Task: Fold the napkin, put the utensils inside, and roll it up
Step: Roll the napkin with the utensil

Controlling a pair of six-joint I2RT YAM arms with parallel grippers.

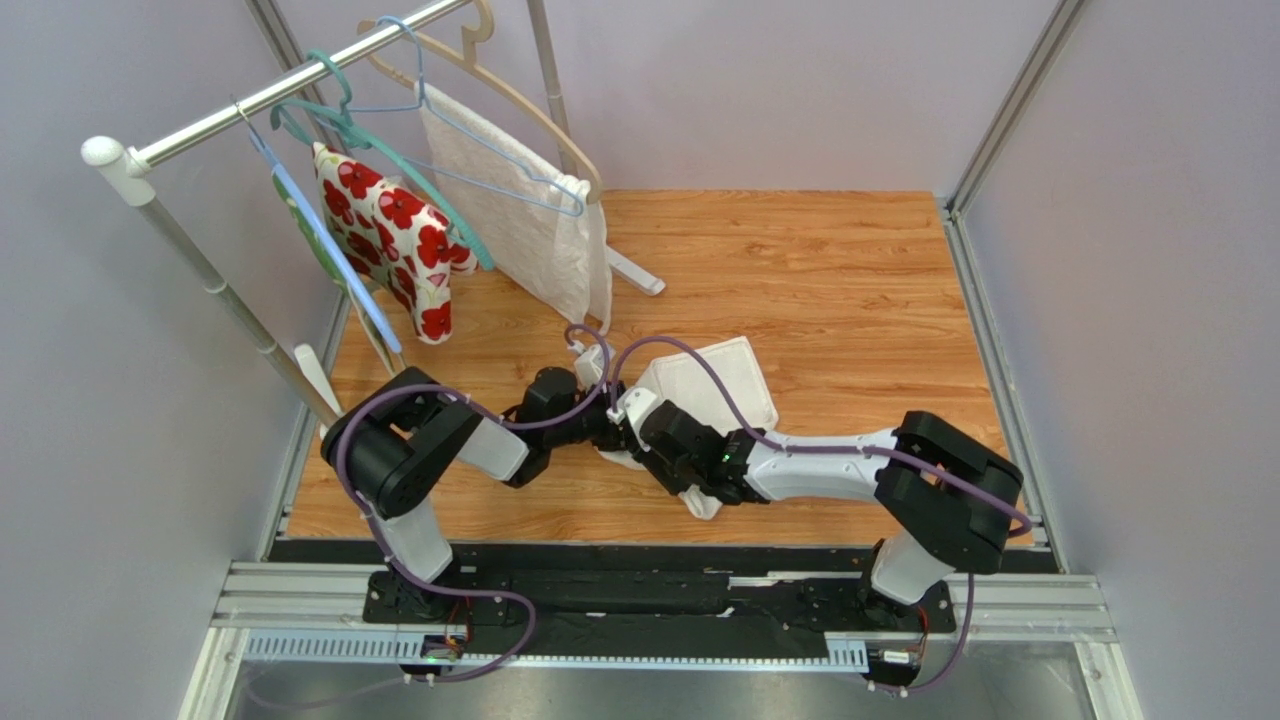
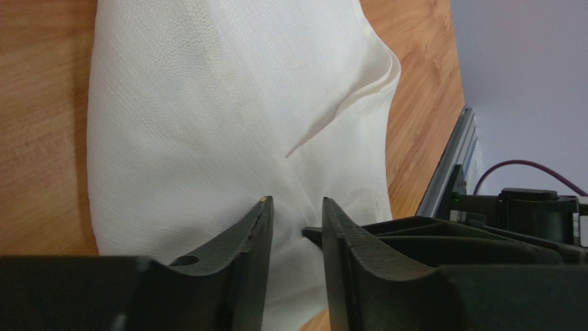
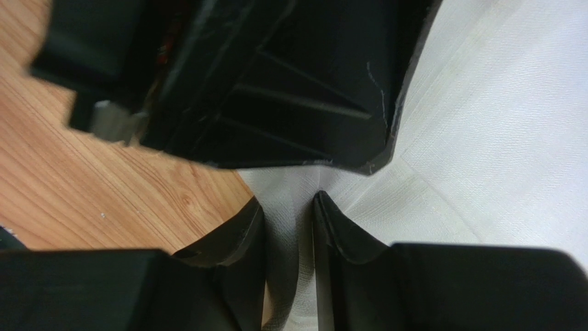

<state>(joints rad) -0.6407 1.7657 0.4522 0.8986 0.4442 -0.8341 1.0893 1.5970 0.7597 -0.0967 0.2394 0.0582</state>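
Over the napkin [image 1: 724, 383], left arm [image 1: 451, 443] and right arm [image 1: 842, 458] reach inward, meeting.

Red-flowered cloth [image 1: 394, 233] and textured white cloth [image 1: 519, 210] hang from a rail [image 1: 271, 98] over the wooden table [image 1: 842, 285].

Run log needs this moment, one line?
napkin: on table | left end effector: at napkin, narrow gap, grip unclear | right end effector: same | utensils: unseen
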